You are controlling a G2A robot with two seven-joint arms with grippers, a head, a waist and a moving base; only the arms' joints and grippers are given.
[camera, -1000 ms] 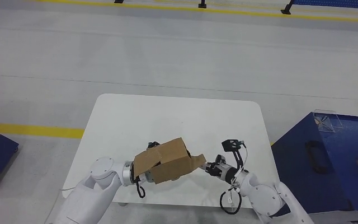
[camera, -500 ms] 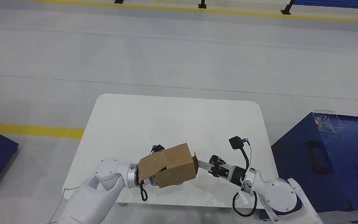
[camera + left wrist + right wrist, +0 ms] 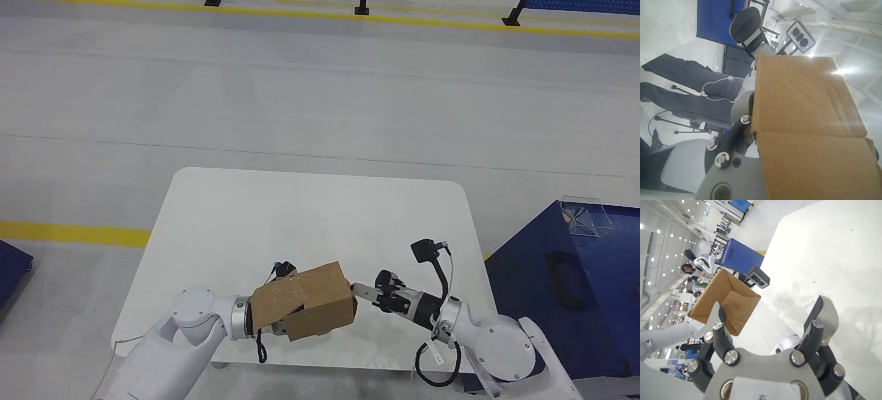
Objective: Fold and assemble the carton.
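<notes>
Two hands are meeting at the carton (image 3: 305, 297). The left hand (image 3: 268, 312) is clamping one wall, holding it over the tabletop (image 3: 300, 210). The right hand (image 3: 768, 303), fingers spread, is hovering just beside the flap end. A skewed push risks twisting the carton loose or springing the flaps.

A white table (image 3: 300, 210) — blue cabinet (image 3: 600, 300), perhaps, beside it.

Carton (image 3: 305, 298) held over the near half of the table (image 3: 300, 205), between the two arms.
The left gripper (image 3: 268, 312) clasped its left end; the right gripper (image 3: 366, 292) sat just beside its right end, jaws spread. A cabinet (image 3: 570, 270) stood on the floor, right of the table and apart from it.
</notes>
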